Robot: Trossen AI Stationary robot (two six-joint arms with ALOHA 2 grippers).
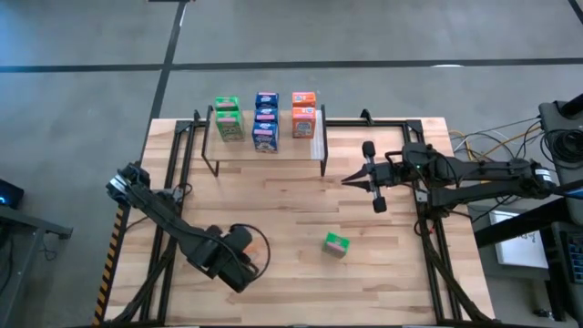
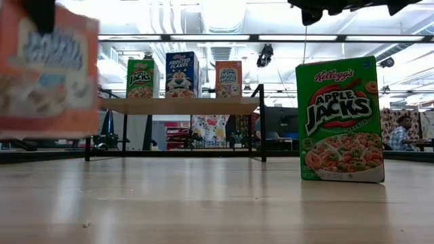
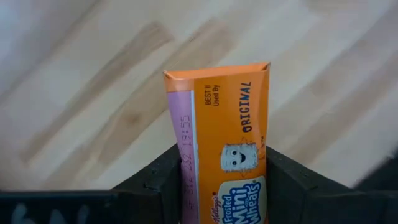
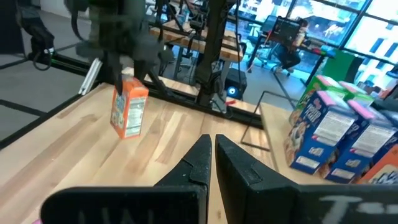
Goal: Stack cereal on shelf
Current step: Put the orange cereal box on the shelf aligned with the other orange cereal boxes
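My left gripper [image 1: 239,260] is near the table's front left, shut on an orange Mini Wheats box [image 3: 227,143]. The box also shows in the right wrist view [image 4: 128,111] and, blurred, at the low view's left [image 2: 47,68]; the gripper hides it in the high view. A green Apple Jacks box [image 1: 336,243] stands upright on its base on the tabletop [image 2: 339,122]. The shelf [image 1: 264,148] at the far side carries green [image 1: 228,117], blue [image 1: 265,118] and orange [image 1: 303,114] boxes. My right gripper [image 1: 348,180] is shut and empty, in the air to the right of the shelf. My left gripper pinches the orange box between its two fingers [image 3: 283,183], which stand on two opposite sides of it at its upper end [image 3: 186,186]. The fingers come from above, pointing down. The box hangs upright below them [image 4: 127,124], lifted clear of the table.
Black frame rails [image 1: 173,182] run along both table sides. The shelf's thin black legs [image 2: 263,129] stand on the tabletop. Bare wood lies between the shelf and the green box. A person [image 4: 292,43] sits in the room beyond the table.
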